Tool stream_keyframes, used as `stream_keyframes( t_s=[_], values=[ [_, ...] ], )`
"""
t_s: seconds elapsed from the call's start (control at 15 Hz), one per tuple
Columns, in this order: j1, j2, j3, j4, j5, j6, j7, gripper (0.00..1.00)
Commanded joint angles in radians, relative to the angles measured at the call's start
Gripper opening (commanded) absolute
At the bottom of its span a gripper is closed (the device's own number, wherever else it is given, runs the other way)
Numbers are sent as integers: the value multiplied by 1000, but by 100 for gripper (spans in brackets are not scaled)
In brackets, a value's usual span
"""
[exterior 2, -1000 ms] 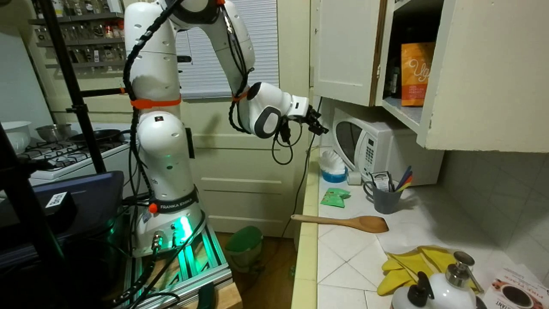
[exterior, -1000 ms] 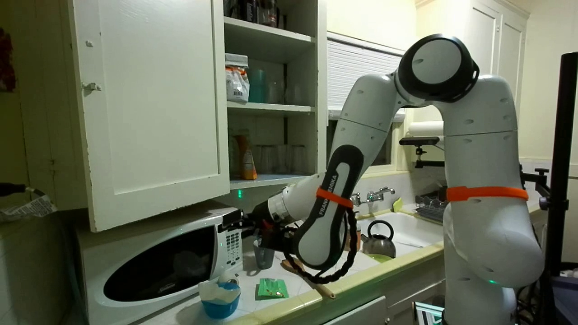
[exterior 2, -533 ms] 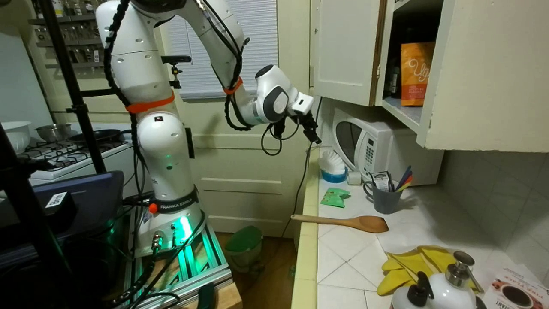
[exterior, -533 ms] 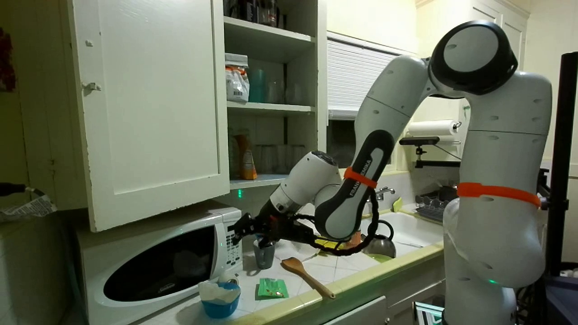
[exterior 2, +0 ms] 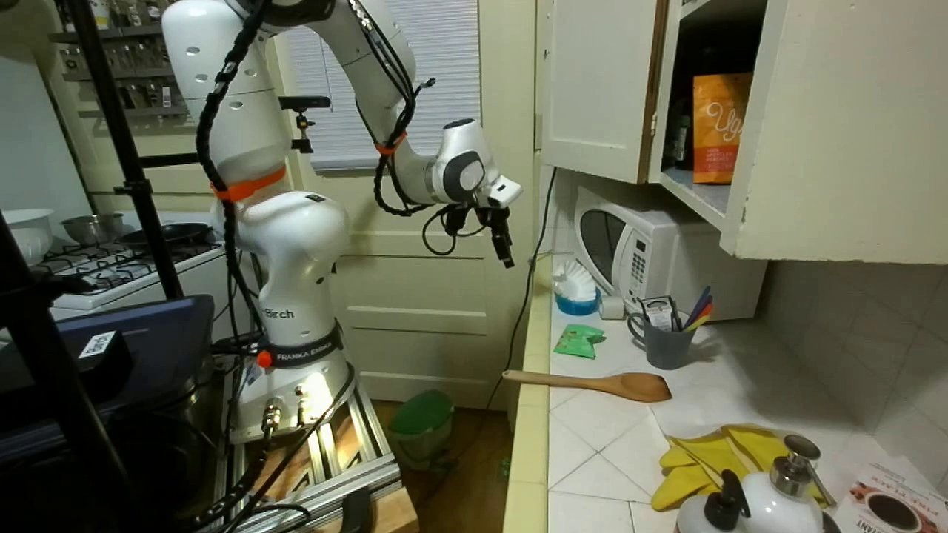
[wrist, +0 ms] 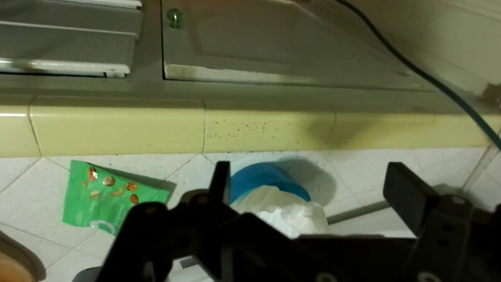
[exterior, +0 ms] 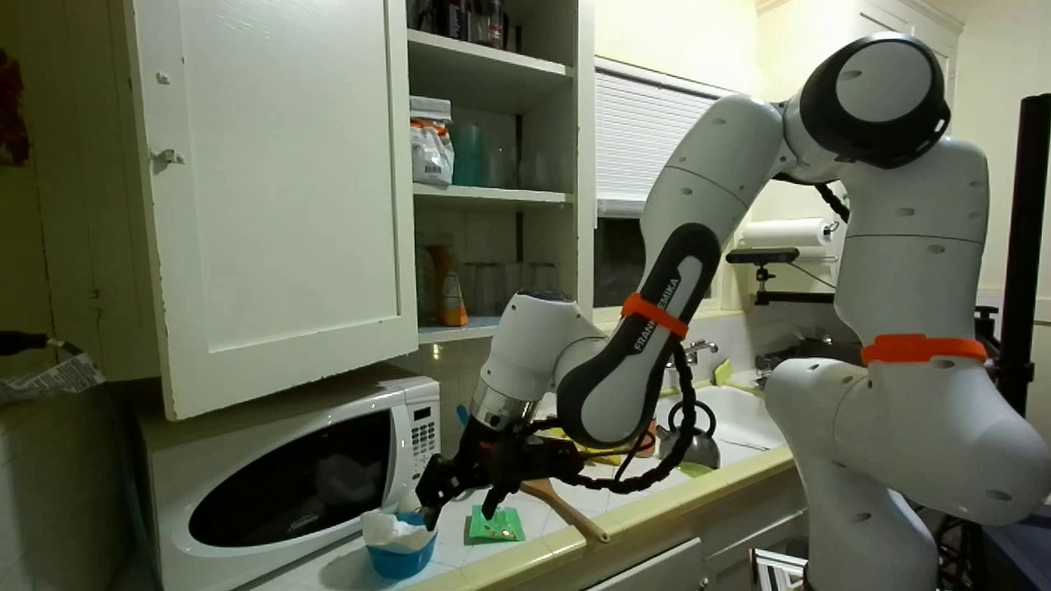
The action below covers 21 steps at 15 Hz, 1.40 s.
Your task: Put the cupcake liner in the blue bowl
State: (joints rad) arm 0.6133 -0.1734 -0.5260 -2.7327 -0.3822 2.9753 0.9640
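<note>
- Liner [exterior: 396, 533] is sitting tilted in the bowl [exterior: 401, 563], flaring over its rim; the bowl is keeping its earlier place on the bench [exterior 2: 600, 459].
- The claw [exterior: 461, 517] is hanging lower than a second ago and is pointing more steeply down; it is staying released, its fingers [wrist: 409, 194] standing wide apart.
- The base light [exterior 2: 320, 396], green before, is now glowing yellowish white.
- The liner is looking thin, white and papery, its pleats fanning out; the bowl is showing a round, smooth, bright blue wall.
- The spoon [exterior 2: 592, 383], plain wood, is lying with its handle jutting past the bench's yellow edge [exterior 2: 529, 444].
- The wrist view is framing liner and bowl between the fingers, and is clearly showing nuts printed on the green packet [wrist: 109, 199] and dark specks on the yellow edge.
- In an exterior view, the grey mug [exterior 2: 669, 344] is standing in plain sight near the microwave [exterior 2: 703, 266], and the gloves [exterior 2: 696, 466] are lying rumpled.
- In an exterior view, a metal kettle [exterior: 702, 450] is showing near the sink [exterior: 739, 414].
</note>
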Motion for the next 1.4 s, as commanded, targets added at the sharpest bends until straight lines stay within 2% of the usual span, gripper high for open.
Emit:
stream_keyframes(
  t_s=[0.0, 0.13, 0.27, 0.4, 0.47, 0.6, 0.73, 0.8, 0.87, 0.93, 1.07, 1.33],
  values=[
    [45, -220, -129, -11, 22, -270, -263, 100],
    [-5, -294, -143, 44, -27, -417, -369, 100],
    [-19, -377, -192, 98, -1, -512, -514, 100],
    [-39, -432, -231, 173, 45, -530, -560, 100],
    [-213, -283, -23, 121, 204, -437, -641, 100],
    [-216, -331, -70, 162, 213, -461, -683, 100],
    [-213, -347, -80, 164, 215, -464, -690, 100],
    [-138, -358, -139, 188, 220, -540, -743, 100],
    [29, -422, -289, 215, 138, -630, -722, 100],
    [26, -396, -297, 242, 174, -665, -798, 100],
    [87, -362, -365, 307, 205, -759, -906, 100],
    [195, -282, -469, 417, 181, -893, -1078, 100]
  ],
)
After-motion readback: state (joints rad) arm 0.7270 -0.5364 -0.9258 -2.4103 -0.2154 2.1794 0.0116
